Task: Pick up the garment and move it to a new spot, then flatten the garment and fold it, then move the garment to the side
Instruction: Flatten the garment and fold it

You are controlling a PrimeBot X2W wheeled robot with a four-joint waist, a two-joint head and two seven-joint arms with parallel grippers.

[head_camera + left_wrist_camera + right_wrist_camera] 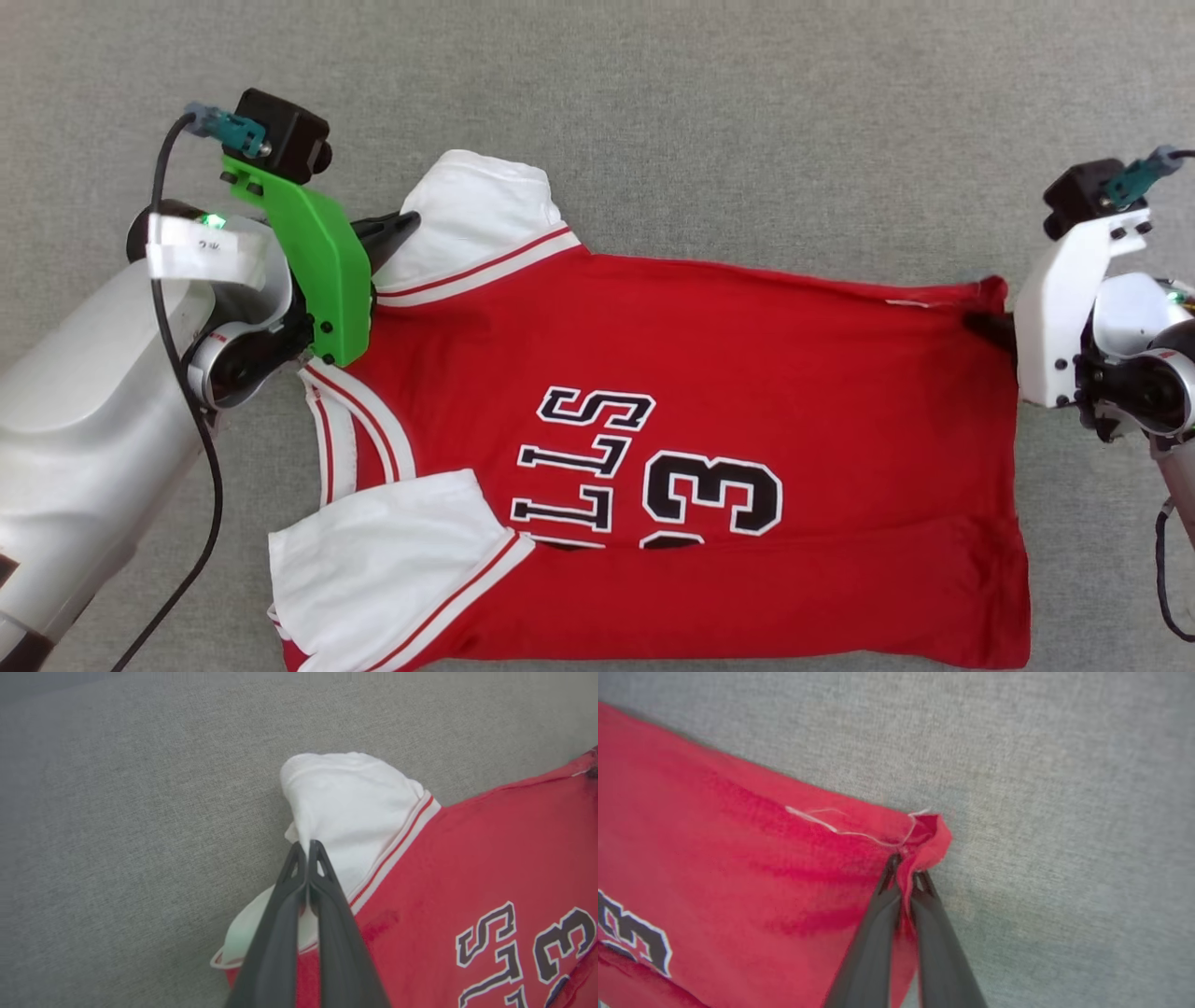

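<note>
— While the garment [709, 373] is laid flat on the grey surface [747, 112], how is its long axis found to run?
— Left to right across the head frame: collar [359, 439] at left, hem [1019, 485] at right. The left pincer [308, 847] is seen clamped together on the upper white sleeve [345, 798]; the right pincer [906, 867] is pinched on the upper hem corner [931, 835].
— Which way is the cloth found from them?
— Below both, toward the frame's bottom. A strip [747, 597] along the lower edge is noted folded up over the lettering [597, 467]. Likely next: the held upper edge is carried downward, both arms evenly placed, neither nearer.
</note>
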